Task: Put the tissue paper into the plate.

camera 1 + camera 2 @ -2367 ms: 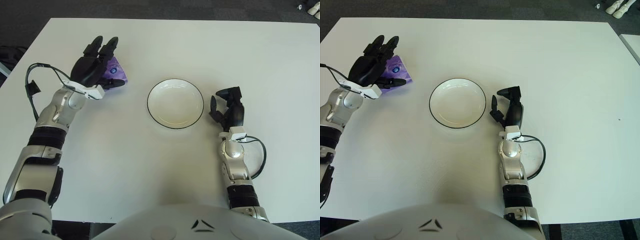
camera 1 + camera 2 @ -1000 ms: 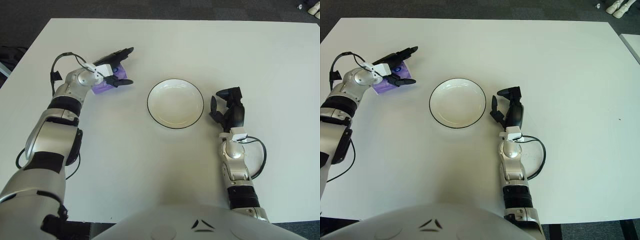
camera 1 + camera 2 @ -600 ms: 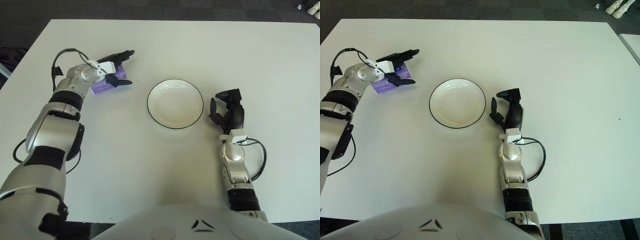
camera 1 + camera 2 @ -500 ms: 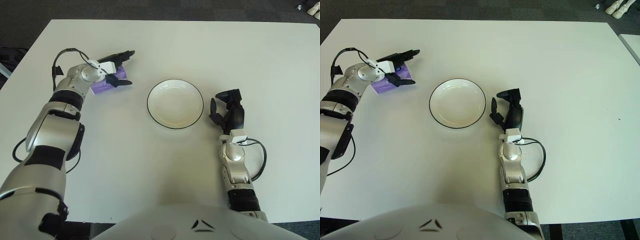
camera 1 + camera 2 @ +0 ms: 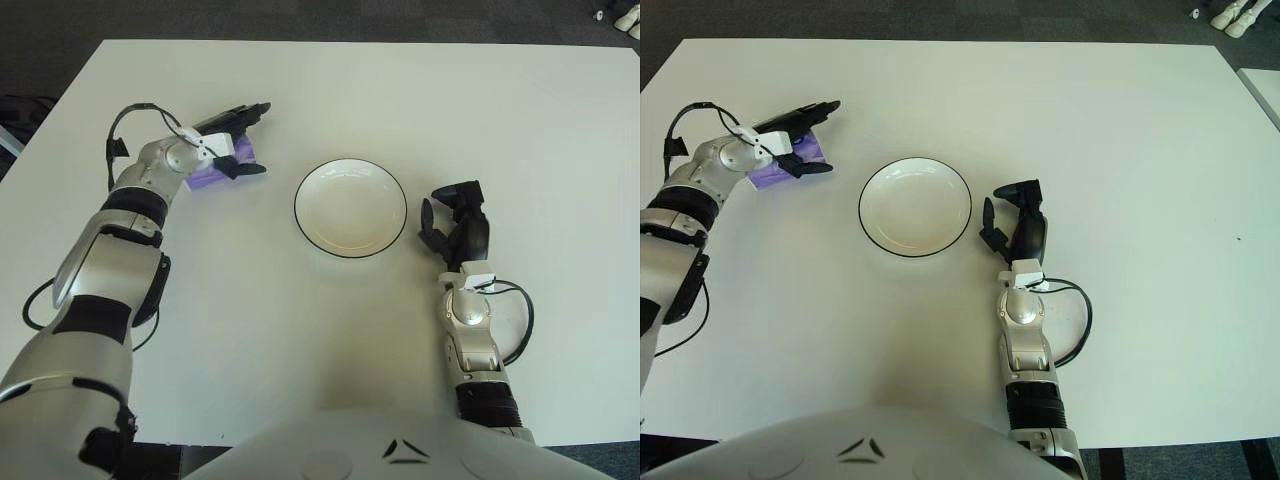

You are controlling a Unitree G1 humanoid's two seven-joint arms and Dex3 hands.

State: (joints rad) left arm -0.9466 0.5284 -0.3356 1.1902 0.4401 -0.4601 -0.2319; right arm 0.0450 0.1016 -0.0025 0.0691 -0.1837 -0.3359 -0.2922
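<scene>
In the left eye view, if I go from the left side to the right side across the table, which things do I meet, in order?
left hand open over the purple tissue paper → white plate → right hand, beside the plate on its right.

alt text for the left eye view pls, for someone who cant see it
The robot's left hand is open over a purple tissue pack on a white table, left of an empty black-rimmed white plate. The right hand shows right of the plate, holding nothing.
</scene>
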